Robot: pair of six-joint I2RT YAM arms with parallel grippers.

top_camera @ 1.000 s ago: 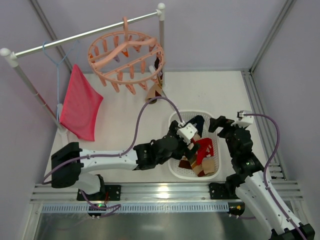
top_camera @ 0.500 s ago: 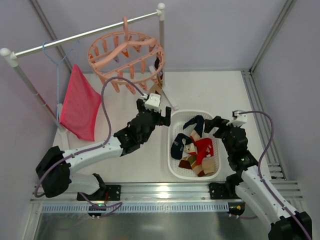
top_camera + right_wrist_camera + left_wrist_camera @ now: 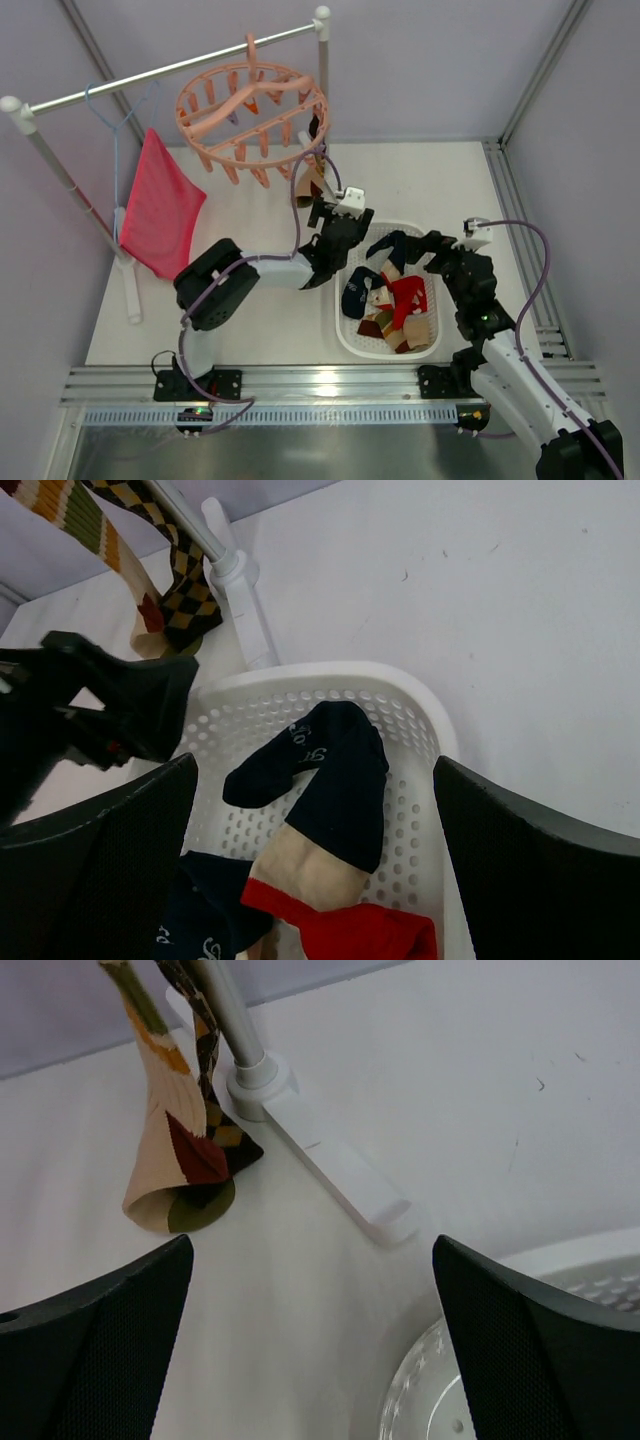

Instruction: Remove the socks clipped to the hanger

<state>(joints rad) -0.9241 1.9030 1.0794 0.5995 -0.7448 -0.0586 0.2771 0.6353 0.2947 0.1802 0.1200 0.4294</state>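
Hanging from the hanger [image 3: 252, 115] on the rail [image 3: 170, 68], two socks [image 3: 312, 182] dangle beside the post [image 3: 322, 60]. Overhead they merge into one patch; the right wrist view separates a striped sock [image 3: 85, 520] from a diamond sock [image 3: 175, 585]. More socks lie piled in one basket [image 3: 345, 335]. Both the left gripper [image 3: 322, 222] and the right gripper [image 3: 428, 250] are spread wide and hold nothing.

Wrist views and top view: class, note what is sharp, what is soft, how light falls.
Left wrist view: tan fabric sock crisp, faint shadow; black mesh fingers soft-edged. Right wrist view: dark navy sock in white perforated plastic basket sharp, light even. Top view: grey metal frame posts splay outward, wide-angle.
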